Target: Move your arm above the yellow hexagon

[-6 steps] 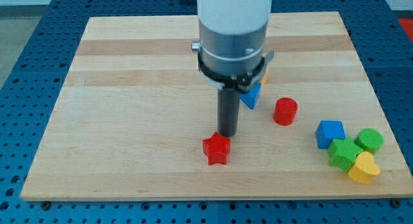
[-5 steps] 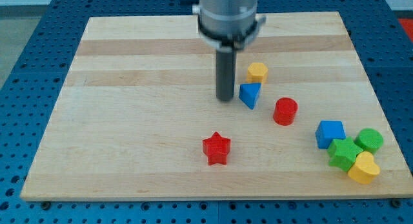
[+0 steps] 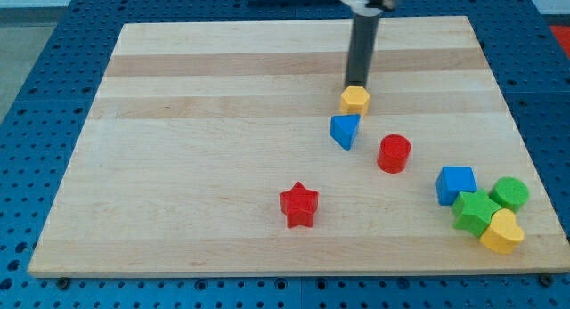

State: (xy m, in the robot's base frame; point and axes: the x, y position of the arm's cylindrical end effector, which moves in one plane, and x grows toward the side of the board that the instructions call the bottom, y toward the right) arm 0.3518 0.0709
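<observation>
Tip (image 3: 358,85) just above the hexagon (image 3: 354,99), at its top edge. Below that, the triangle (image 3: 346,130); cylinder (image 3: 394,153) lower right. Star (image 3: 299,206) well below, leftward. Cluster of four blocks (image 3: 481,207) far lower right, near the table (image 3: 178,166) edge.

We saw the yellow hexagon (image 3: 354,99) lying flat on the board, right of centre toward the view's top, its faces plain and unmarked.
</observation>
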